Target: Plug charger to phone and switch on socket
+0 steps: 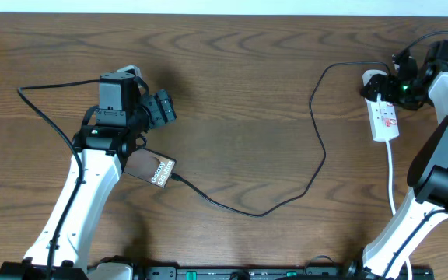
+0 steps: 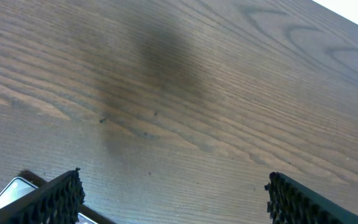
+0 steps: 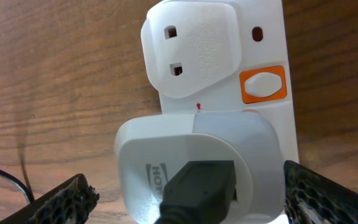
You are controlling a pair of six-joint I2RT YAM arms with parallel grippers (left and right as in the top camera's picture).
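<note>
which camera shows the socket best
right wrist: the socket is close up, its orange switch clear. overhead shows it small and partly covered by the right gripper, at the right. left wrist shows none of it.

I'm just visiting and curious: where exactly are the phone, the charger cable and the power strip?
phone [image 1: 148, 167], overhead view, brown back near the lettering.
charger [image 1: 260, 214], overhead view, lowest bend of black cable.
socket [image 1: 385, 120], overhead view, visible white strip body.

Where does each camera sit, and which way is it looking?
Overhead: above the table, looking down on phone, charger cable, power strip; both arms show.
Left wrist: on left arm, facing bare wood; open fingertips show.
Right wrist: on right arm, close over the power strip; fingertips show.
Shared: overhead and right wrist see the power strip.
</note>
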